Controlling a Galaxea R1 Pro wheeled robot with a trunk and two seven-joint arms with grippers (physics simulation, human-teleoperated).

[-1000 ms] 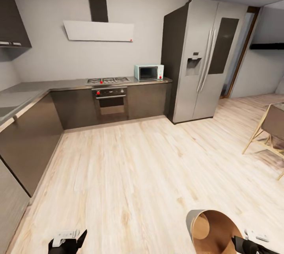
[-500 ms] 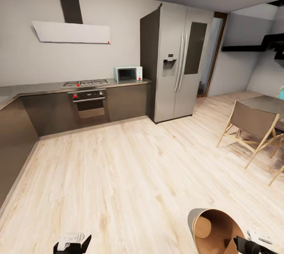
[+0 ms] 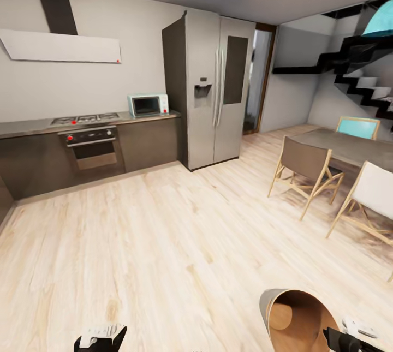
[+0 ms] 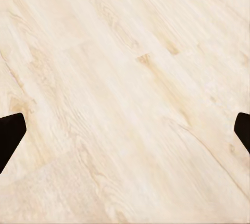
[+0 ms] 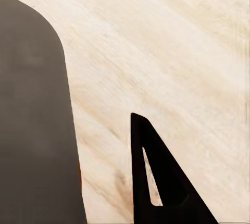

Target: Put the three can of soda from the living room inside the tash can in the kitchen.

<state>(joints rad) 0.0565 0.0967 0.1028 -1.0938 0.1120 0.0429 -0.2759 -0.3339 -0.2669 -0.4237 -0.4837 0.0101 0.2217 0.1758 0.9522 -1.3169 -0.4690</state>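
Low at the right of the head view, the tash can (image 3: 297,322) is held roughly upright, its open mouth turned up toward the camera, so the glossy coppery-brown inside and the pale grey rim show. The right gripper (image 3: 349,336) sits just beside it at the picture's lower right corner; in the right wrist view a broad dark curved surface lies along one side of a dark finger (image 5: 156,182), and whether the fingers are clamped on the bin's wall cannot be told from these pictures. The left gripper (image 3: 101,335) hangs low at the left, and its wrist view shows the two dark fingertips (image 4: 10,135) at opposite edges, spread wide with only floor between them, holding nothing. Ahead across open floor stand the dark counter (image 3: 33,125) with a cooktop, an oven (image 3: 90,147) with red knobs, and a microwave (image 3: 147,105); the tall grey fridge (image 3: 210,90) stands just beside the counter's end. To the right a grey dining table (image 3: 349,144) with wood-framed chairs (image 3: 305,169) occupies that side, with a teal pendant lamp (image 3: 380,22) above and a dark staircase (image 3: 360,63) behind.
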